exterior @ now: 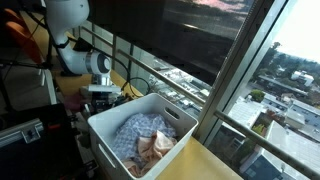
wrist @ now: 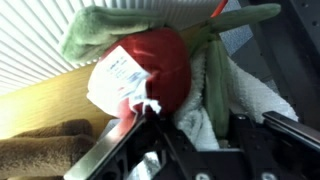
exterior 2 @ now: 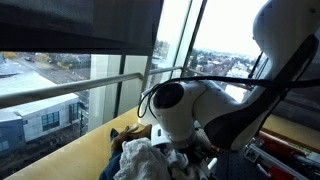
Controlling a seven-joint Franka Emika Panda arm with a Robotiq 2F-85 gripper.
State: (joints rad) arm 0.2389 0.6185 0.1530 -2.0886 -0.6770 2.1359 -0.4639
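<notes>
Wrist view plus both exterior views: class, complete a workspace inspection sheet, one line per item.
Surface: wooden tabletop beside the window.
Job's things: red plush toy with white tag and green limbs, beside white towel.
Clutter: brown plush toy; white bin of laundry.
Gripper: gripper at the red plush toy; grip unclear.
Cables: black cables looping by the arm.
Surroundings: window railing, city buildings outside.

Red plush toy, white tag, green limbs, beside white towel.
</notes>
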